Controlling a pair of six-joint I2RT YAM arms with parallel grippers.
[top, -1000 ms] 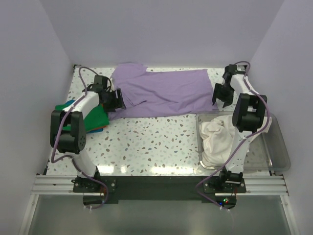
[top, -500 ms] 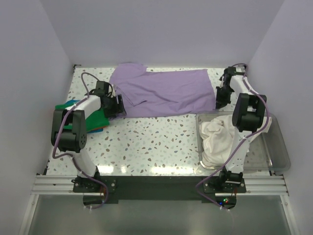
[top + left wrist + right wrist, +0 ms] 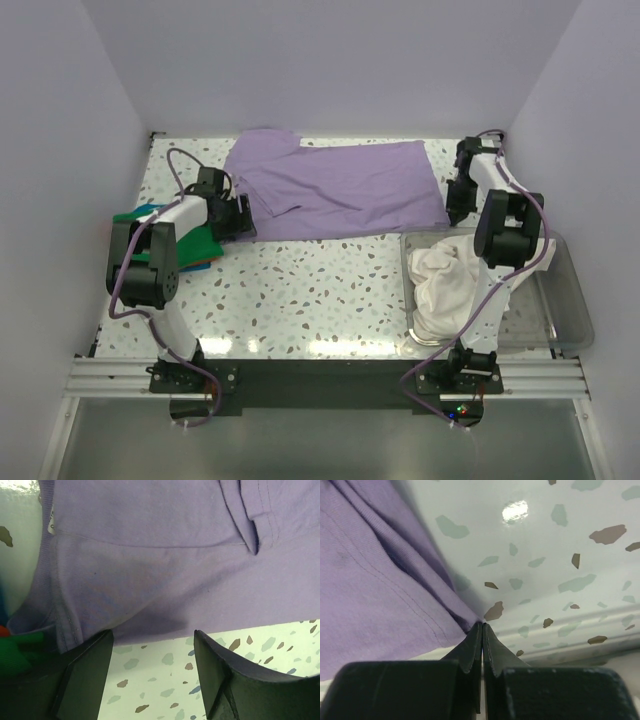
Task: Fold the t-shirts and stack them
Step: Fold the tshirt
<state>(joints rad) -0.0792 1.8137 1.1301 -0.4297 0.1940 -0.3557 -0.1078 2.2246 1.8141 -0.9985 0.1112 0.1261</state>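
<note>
the limp lavender cloth t-shirt (image 3: 340, 190) should lift by its corners: right tool (image 3: 482, 625) pinches one, left tool (image 3: 152, 634) hovers spread over its edge.

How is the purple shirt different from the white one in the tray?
The lavender t-shirt lies spread flat on the table; the cream t-shirt sits crumpled in the clear bin. The right gripper pinches the lavender t-shirt's corner; no gripper touches the cream t-shirt. Both are cloth tees, not yet folded.
</note>
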